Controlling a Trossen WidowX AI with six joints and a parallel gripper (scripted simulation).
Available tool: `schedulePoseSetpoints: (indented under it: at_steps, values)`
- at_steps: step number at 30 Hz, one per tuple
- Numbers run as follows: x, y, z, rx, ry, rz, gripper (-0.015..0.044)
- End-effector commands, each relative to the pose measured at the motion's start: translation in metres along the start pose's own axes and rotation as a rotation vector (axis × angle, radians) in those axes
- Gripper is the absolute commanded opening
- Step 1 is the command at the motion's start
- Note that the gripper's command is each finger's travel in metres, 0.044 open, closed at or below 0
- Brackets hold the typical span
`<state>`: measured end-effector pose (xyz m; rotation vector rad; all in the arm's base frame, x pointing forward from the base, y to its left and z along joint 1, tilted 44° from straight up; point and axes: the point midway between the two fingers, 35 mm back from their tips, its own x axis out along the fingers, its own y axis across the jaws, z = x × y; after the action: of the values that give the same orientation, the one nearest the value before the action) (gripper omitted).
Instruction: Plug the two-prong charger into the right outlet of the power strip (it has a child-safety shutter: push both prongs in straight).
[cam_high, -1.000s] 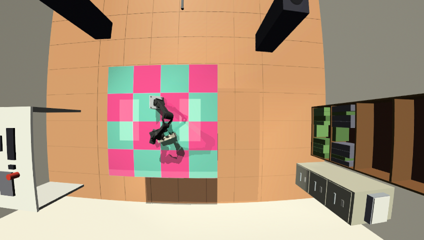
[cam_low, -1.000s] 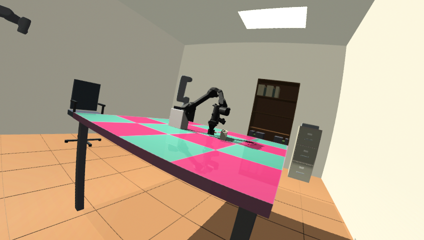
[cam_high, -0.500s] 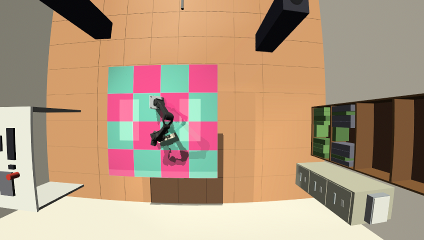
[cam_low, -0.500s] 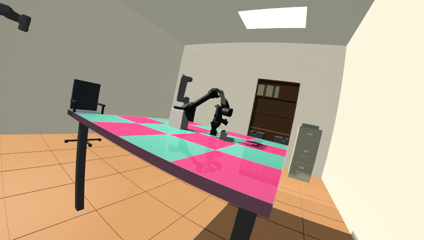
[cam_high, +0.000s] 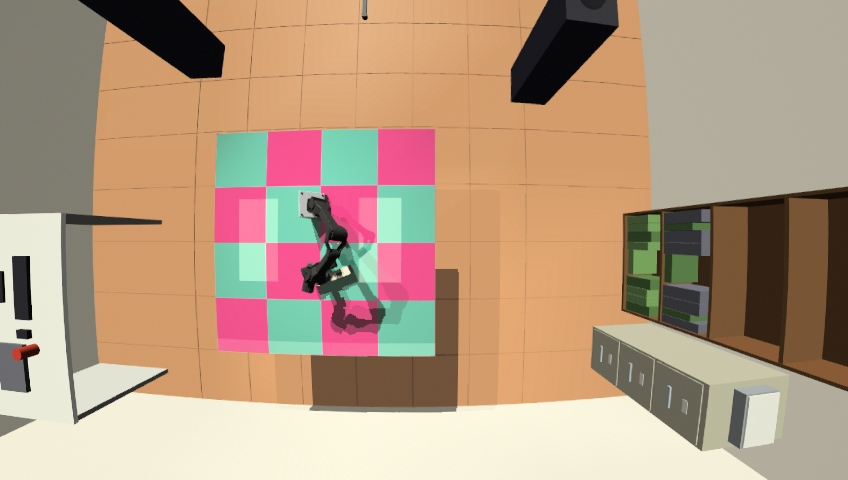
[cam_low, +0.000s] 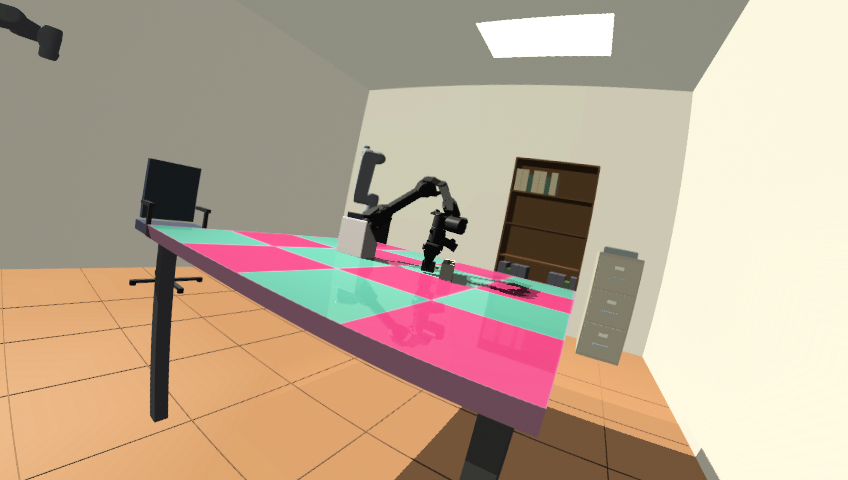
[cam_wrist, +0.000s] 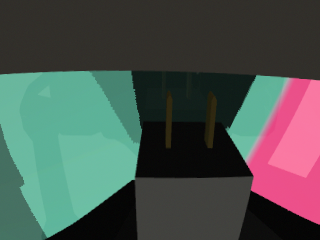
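Observation:
The power strip (cam_high: 341, 273) (cam_low: 447, 270) is a small block with a pale top, standing on the checkered table. My gripper (cam_low: 428, 267) (cam_wrist: 181, 191) is low over the table beside the strip, shut on the charger. The charger (cam_wrist: 194, 200) is a dark grey block; its two brass prongs point away from the wrist camera, up the wrist view. A wide dark band across the top of the wrist view looks like the strip's near side, very close. The prong tips show just below its lower edge. The outlets and the exact gap cannot be seen.
The checkered table (cam_high: 241, 324) (cam_low: 458, 350) carries the arm's base (cam_high: 306, 204) (cam_low: 355, 236). Shadows and reflections of the arm lie on it. A chair (cam_low: 172, 190), a bookshelf (cam_low: 550, 220) and a filing cabinet (cam_low: 609, 309) stand beyond the table.

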<state>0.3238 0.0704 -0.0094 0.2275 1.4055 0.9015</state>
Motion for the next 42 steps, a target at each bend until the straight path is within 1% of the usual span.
schedulePoseSetpoints:
  at_steps: [1,42]
  values:
    - [-0.0002,0.0009,0.0017,0.006,-0.003,0.006,0.0]
    - [-0.0008,0.0015,0.0083,0.005,-0.003,0.006,0.0]
